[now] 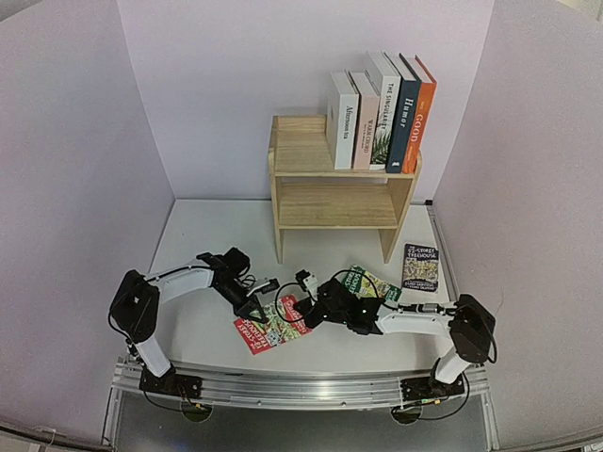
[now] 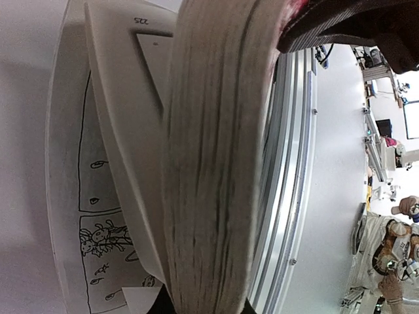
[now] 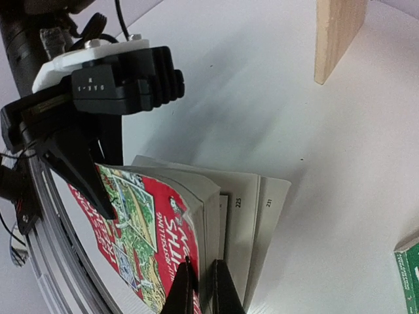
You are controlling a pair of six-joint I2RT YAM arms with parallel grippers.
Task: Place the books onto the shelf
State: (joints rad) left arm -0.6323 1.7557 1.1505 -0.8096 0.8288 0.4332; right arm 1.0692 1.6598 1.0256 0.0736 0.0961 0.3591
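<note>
The left gripper [image 1: 256, 306] is closed on the red book [image 1: 270, 330]. The left wrist view shows the page block filling the gap between its fingers, and the right wrist view shows one finger lying on the red cover. The right gripper [image 3: 201, 280] has its jaws almost pressed together, pinching a thin slice of the same book's page edge from the opposite side. The book lies near the front of the table [image 1: 207, 235], between the two grippers. It lies partly open, with loose inner pages fanned out on the table beneath the block.

On top of the shelf [image 1: 301, 151], five books [image 1: 382, 113] stand upright in a row at the right end, leaning slightly right. Its lower tier holds nothing. A green book [image 1: 375, 282] lies flat just right of the right gripper, and a dark book [image 1: 420, 266] lies near the shelf's right foot.

The left arm rises from its base to a raised elbow, its forearm reaching right and the wrist bent down onto the book. The right arm folds at its elbow, and its forearm runs low and leftward.
</note>
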